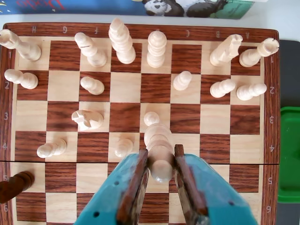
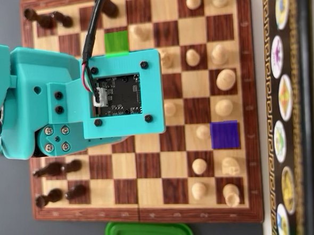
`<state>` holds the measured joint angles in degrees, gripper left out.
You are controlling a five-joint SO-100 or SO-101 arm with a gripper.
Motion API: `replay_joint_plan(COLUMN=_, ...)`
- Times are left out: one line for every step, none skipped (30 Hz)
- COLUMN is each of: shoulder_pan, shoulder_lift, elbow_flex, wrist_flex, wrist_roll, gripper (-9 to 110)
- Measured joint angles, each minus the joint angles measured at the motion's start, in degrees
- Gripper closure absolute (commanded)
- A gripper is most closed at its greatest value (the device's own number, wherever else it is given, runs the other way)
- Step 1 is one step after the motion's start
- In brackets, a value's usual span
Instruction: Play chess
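In the wrist view my teal gripper [image 1: 161,155] with brown pads [image 1: 180,164] is shut on a tall light chess piece [image 1: 158,140], clamped near its head over the board's rows 4 and 5. A light pawn [image 1: 151,118] stands just behind it. Light pieces such as the knight [image 1: 87,119] fill the far rows of the wooden chessboard [image 1: 140,31]. In the overhead view the arm's camera mount [image 2: 121,93] hides the gripper and the held piece. A green square [image 2: 116,43] and a purple square [image 2: 224,134] are marked on the chessboard [image 2: 147,211].
A dark piece [image 1: 16,183] lies at the wrist view's left edge; dark pieces [image 2: 56,168] line the overhead view's left side. A green container [image 1: 289,154] sits beside the board. A picture book [image 2: 284,109] borders the right.
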<state>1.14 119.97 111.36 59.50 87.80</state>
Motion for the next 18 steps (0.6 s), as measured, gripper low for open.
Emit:
replay_joint_plan(shoulder_pan=-0.4, shoulder_lift=0.7, elbow_flex=0.8, wrist_flex=0.0, wrist_roll=0.0, gripper=94)
replay_joint_plan(shoulder_pan=-1.0, shoulder_lift=1.4, elbow_flex=1.5, wrist_flex=0.0, wrist_roll=0.0, gripper=94)
replay_joint_plan(shoulder_pan=-1.7, shoulder_lift=2.2, elbow_flex=2.3, wrist_flex=0.0, wrist_roll=0.0, gripper=94)
replay_joint_plan(shoulder_pan=-1.9, shoulder_lift=3.3, elbow_flex=3.3, wrist_flex=0.0, wrist_roll=0.0, gripper=94)
replay_joint_plan(shoulder_pan=-2.0, shoulder_lift=4.1, elbow_flex=4.4, wrist_flex=0.0, wrist_roll=0.0, gripper=94)
replay_joint_plan(shoulder_pan=-2.0, shoulder_lift=5.0, elbow_flex=5.4, wrist_flex=0.0, wrist_roll=0.4, gripper=94)
replay_joint_plan(shoulder_pan=-2.3, shoulder_lift=5.9, elbow_flex=6.3, wrist_flex=0.0, wrist_roll=1.1, gripper=94)
replay_joint_plan(shoulder_pan=-2.8, shoulder_lift=6.8, elbow_flex=7.3, wrist_flex=0.0, wrist_roll=1.8, gripper=94)
replay_joint_plan(shoulder_pan=-3.7, shoulder_lift=7.7, elbow_flex=8.5, wrist_flex=0.0, wrist_roll=2.2, gripper=94)
replay_joint_plan(shoulder_pan=-4.4, shoulder_lift=8.5, elbow_flex=9.5, wrist_flex=0.0, wrist_roll=2.4, gripper=94)
replay_joint_plan(shoulder_pan=-4.7, shoulder_lift=9.1, elbow_flex=10.4, wrist_flex=0.0, wrist_roll=2.5, gripper=94)
replay_joint_plan(shoulder_pan=-4.7, shoulder_lift=9.8, elbow_flex=11.1, wrist_flex=0.0, wrist_roll=2.7, gripper=94)
replay_joint_plan(shoulder_pan=-4.9, shoulder_lift=10.5, elbow_flex=11.6, wrist_flex=0.0, wrist_roll=2.7, gripper=94)
replay_joint_plan(shoulder_pan=-5.5, shoulder_lift=11.0, elbow_flex=12.0, wrist_flex=0.0, wrist_roll=2.7, gripper=94)
replay_joint_plan(shoulder_pan=-6.4, shoulder_lift=11.3, elbow_flex=12.3, wrist_flex=0.0, wrist_roll=2.7, gripper=94)
replay_joint_plan(shoulder_pan=-7.3, shoulder_lift=11.7, elbow_flex=12.7, wrist_flex=0.0, wrist_roll=2.7, gripper=94)
replay_joint_plan(shoulder_pan=-7.8, shoulder_lift=11.8, elbow_flex=12.9, wrist_flex=0.0, wrist_roll=2.7, gripper=94)
replay_joint_plan(shoulder_pan=-8.3, shoulder_lift=11.8, elbow_flex=13.1, wrist_flex=0.0, wrist_roll=2.7, gripper=94)
